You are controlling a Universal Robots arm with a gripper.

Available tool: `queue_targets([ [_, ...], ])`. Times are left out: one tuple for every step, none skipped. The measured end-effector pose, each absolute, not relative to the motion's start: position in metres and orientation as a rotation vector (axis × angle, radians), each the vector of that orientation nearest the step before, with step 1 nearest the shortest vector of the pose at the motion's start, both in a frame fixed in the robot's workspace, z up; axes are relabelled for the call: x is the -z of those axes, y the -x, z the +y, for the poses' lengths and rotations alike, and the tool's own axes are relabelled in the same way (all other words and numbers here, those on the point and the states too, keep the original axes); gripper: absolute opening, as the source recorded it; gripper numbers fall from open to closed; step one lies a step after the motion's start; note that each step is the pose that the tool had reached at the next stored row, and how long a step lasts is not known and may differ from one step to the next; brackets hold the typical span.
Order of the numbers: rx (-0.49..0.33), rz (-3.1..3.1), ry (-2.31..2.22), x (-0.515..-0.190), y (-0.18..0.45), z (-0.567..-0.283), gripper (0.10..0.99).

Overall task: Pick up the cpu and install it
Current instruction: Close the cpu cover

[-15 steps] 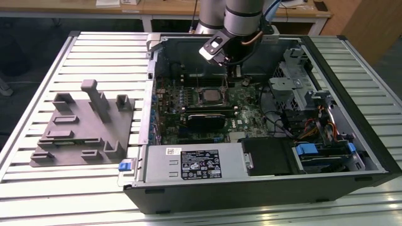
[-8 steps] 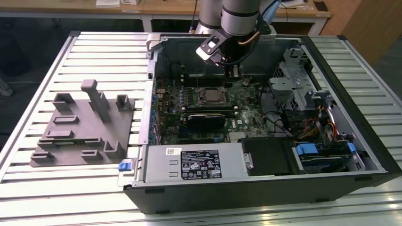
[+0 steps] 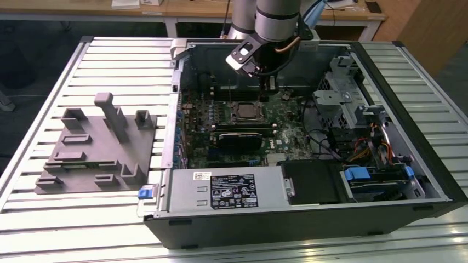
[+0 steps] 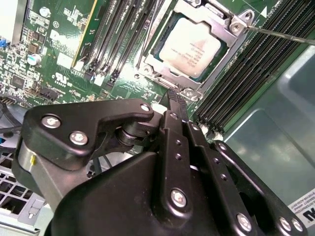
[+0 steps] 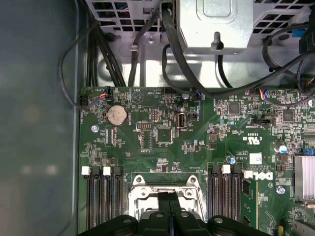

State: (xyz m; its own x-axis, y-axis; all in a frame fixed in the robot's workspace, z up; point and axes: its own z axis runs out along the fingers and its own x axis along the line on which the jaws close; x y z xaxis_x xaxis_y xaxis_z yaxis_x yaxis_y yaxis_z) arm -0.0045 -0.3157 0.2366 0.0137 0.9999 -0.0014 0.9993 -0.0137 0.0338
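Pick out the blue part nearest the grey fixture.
The blue tab at the corner of the case, beside the fixture; the other blue latches sit inside it.

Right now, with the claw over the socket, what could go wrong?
1. The claw hangs with its tip close over the socket frame edge; a drop or drift could scrape the frame or the cpu lying in it.
2. The thin lever rod juts out over the memory slots, seemingly unlatched, so the cpu may not be clamped.
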Motion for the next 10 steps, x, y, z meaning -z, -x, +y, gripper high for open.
queue_targets([
  [-0.035,2.188,-2.219,-0.2366,0.0051,-0.3157,0.106],
  [-0.035,2.188,-2.219,-0.2366,0.0057,-0.3157,0.106],
  [-0.035,2.188,-2.219,-0.2366,0.0062,-0.3157,0.106],
  [-0.035,2.189,-2.219,-0.2366,0.0068,-0.3157,0.106],
  [-0.035,2.189,-2.219,-0.2366,0.0073,-0.3157,0.106],
  [-0.035,2.188,-2.219,-0.2366,0.0075,-0.3157,0.106],
  [-0.036,2.189,-2.219,-0.2366,0.0075,-0.3157,0.106],
  [-0.035,2.189,-2.219,-0.2366,0.0077,-0.3157,0.106],
  [-0.035,2.189,-2.219,-0.2366,0.0079,-0.3157,0.106],
  [-0.035,2.189,-2.219,-0.2366,0.0080,-0.3157,0.106],
])
